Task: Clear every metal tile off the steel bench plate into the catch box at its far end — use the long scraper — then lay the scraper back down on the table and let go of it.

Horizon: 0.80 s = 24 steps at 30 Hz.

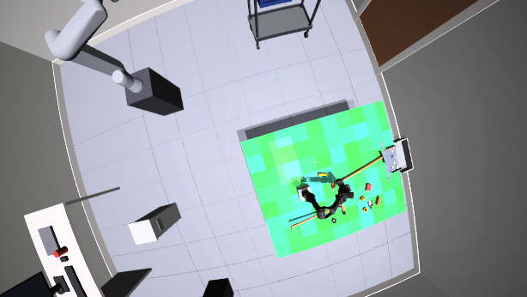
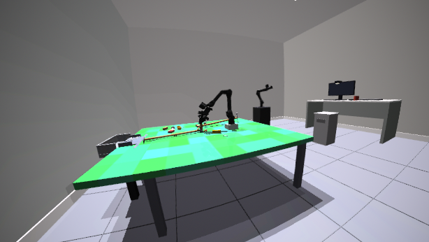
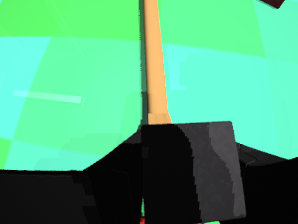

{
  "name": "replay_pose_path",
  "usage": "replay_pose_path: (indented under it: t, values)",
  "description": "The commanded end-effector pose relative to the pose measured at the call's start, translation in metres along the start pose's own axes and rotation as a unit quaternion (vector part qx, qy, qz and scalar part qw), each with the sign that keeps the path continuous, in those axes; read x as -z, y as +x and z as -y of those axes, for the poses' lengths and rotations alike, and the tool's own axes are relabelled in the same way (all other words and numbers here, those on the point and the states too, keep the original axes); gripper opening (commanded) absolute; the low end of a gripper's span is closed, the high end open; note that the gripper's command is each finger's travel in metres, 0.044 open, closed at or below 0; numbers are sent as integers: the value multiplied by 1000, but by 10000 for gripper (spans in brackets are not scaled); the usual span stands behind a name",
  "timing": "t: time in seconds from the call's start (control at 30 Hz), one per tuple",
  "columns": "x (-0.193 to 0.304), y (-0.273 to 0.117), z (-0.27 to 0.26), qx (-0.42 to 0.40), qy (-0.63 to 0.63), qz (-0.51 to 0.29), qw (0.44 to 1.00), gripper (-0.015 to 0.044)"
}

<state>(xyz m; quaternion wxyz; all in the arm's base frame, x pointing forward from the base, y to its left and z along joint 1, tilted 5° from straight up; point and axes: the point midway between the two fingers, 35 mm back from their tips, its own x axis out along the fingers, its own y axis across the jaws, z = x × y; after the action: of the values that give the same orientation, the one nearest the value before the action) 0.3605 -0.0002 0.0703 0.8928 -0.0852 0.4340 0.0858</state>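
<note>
The long scraper has a tan handle (image 1: 362, 168) (image 2: 171, 135) (image 3: 156, 60) that runs from my gripper toward the bench plate. Its dark head is at the plate's near edge. My gripper (image 1: 339, 182) (image 2: 200, 129) (image 3: 166, 135) is shut on the scraper's black grip block, low over the table. The pale steel bench plate (image 1: 388, 165) (image 2: 135, 140) bears several small tiles, too small to count surely. The catch box (image 1: 410, 165) (image 2: 105, 151) stands at the plate's far end, at the table edge; its contents are unclear.
A red block (image 1: 368, 187), an orange block (image 1: 378, 200) and several small things lie to one side of the scraper. A yellow piece (image 1: 322, 174) (image 2: 216, 131) lies near the arm's base. Another long tan-handled stick (image 1: 302, 221) (image 2: 223, 121) lies behind the arm.
</note>
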Motion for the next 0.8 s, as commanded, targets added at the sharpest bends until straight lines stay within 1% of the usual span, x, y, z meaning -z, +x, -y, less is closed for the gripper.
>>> replay_pose_path:
  t: [0.0,0.77]
  values:
    - [-2,-1,8,8,3,1,1000,0]
    - [-2,-2,36,24,22,1,999,0]
